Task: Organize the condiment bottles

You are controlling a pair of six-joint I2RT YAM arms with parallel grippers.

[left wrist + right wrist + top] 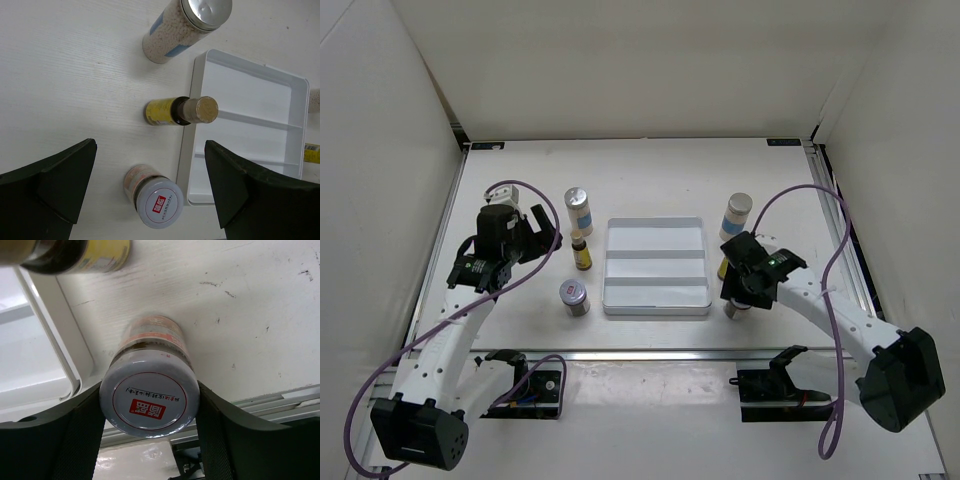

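Note:
On the left stand a tall white blue-labelled bottle [578, 210], a slim yellow bottle [581, 252] and a squat silver-lidded jar [574, 297]. My left gripper [542, 236] hovers open to their left. In the left wrist view its fingers [60, 185] stand wide apart above the squat jar [155, 197], touching nothing. On the right, a second tall white bottle [736, 215] stands behind a yellow bottle [723, 268], which my right arm partly hides. My right gripper [149, 440] is shut on the second squat jar [149, 399], both fingers against its lid, and the jar stands on the table.
A white tray [655, 308] with three long compartments lies between the two groups of bottles, its rim close to the jars on both sides. White walls enclose the table on the left, back and right. A metal rail [650, 352] runs along the near edge.

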